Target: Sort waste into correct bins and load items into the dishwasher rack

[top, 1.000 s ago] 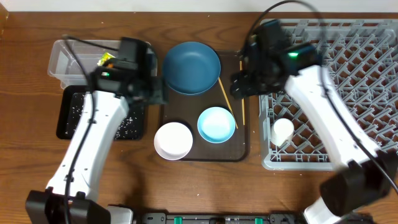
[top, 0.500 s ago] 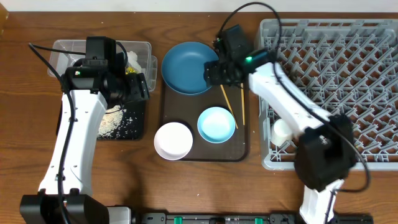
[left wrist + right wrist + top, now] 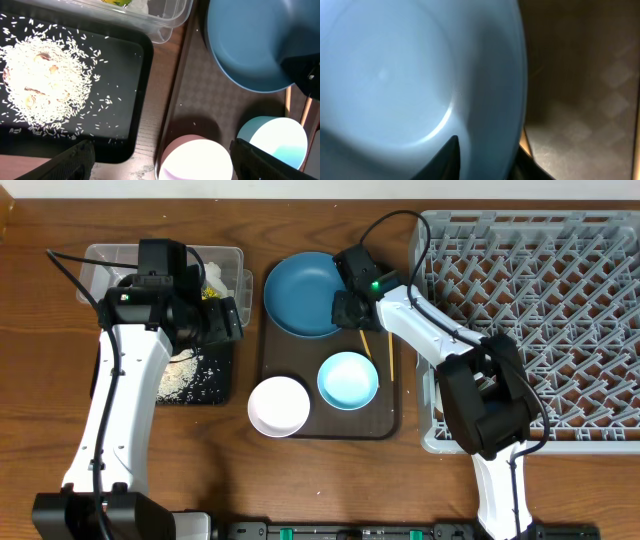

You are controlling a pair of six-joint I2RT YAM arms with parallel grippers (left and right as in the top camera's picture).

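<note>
Toward the table's far edge, middle: dark blue plate on the brown tray, right gripper at its right rim, jaws pinching that rim. Chopsticks lie just beside, partly under the gripper; light blue bowl and white bowl sit nearer the front edge. Grey rack fills the right side. Left gripper, jaws spread and empty, hangs over the black tray of rice, clear tub behind it
</note>
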